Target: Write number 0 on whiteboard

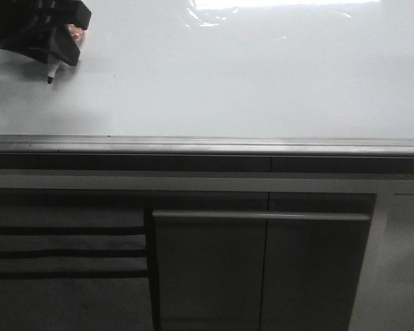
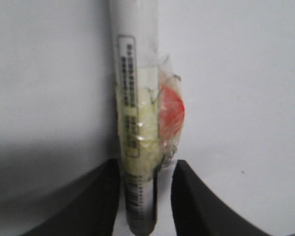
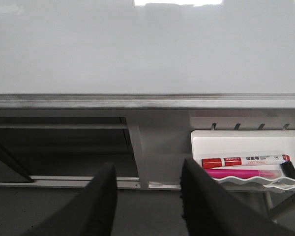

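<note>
No 0 anywhere on the whiteboard (image 1: 248,76) yet: bare white, glare at 12 o'clock, grey rail (image 1: 207,146) along 6 o'clock. Writing judged not begun.

At 10 o'clock of the front view, left tool (image 1: 55,48) clamped narrow on a marker (image 1: 50,71), black tip pointing toward 6 o'clock, close to the board or just touching; cannot tell which. In the left wrist view, marker (image 2: 135,113) gripped between both dark fingers (image 2: 88,206), wrapped in yellowish padding and clear tape with a red patch (image 2: 169,110) on one side.

Risks from here, as judgement only:
- Tip hovering off the board: no ink, broken oval. Cause: unclear contact height.
- Pressing too hard: marker sliding or tilting in the padded, taped grip, giving a skewed stroke.
- Starting so near the 9 o'clock edge of the view: little room, loop possibly cramped or partly unseen.
- Lifting before the start point is met again: oval left open.
- Glare hiding a thin line, making closure hard to judge.

Right tool (image 3: 147,199) part open, holding nothing, hanging below the rail facing grey cabinet panels (image 3: 64,132). At 4 o'clock there, a white tray (image 3: 246,142) with a red marker (image 3: 246,160) and a pink one (image 3: 241,173). Well apart from the writing, so unlikely to interfere.
</note>
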Controlling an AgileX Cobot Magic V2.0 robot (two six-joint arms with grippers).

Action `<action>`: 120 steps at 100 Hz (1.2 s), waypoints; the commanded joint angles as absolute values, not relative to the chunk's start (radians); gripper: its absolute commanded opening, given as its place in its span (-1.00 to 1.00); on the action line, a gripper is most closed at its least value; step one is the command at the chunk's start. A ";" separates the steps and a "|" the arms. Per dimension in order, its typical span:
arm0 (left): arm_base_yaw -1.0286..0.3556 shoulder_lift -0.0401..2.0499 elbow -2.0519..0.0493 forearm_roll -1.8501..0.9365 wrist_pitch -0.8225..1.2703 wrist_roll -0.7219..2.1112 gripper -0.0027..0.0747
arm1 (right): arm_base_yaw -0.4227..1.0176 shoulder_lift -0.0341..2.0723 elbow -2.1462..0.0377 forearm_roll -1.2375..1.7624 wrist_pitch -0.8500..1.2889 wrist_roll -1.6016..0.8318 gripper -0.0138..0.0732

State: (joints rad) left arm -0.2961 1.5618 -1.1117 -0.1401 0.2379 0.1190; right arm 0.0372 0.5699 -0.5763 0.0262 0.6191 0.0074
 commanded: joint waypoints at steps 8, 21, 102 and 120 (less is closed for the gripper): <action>-0.293 1.528 -1.145 -0.154 0.152 0.116 -0.66 | 0.032 0.579 -0.610 0.025 0.555 0.000 -0.04; -0.293 1.528 -1.145 -0.149 0.152 0.116 -0.81 | 0.032 0.579 -0.610 0.025 0.555 0.000 -0.04; -0.665 1.267 -1.145 -0.087 0.898 0.544 -0.98 | 0.052 0.892 -0.909 0.783 1.079 -0.861 -0.04; -0.824 1.267 -1.145 -0.087 0.912 0.568 -0.98 | 0.197 1.018 -0.993 0.796 1.125 -1.013 -0.04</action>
State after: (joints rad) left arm -0.7574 1.2971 -1.1117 -0.0716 0.9393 0.5549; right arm 0.1276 0.9682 -0.9276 0.7463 1.1239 -0.9142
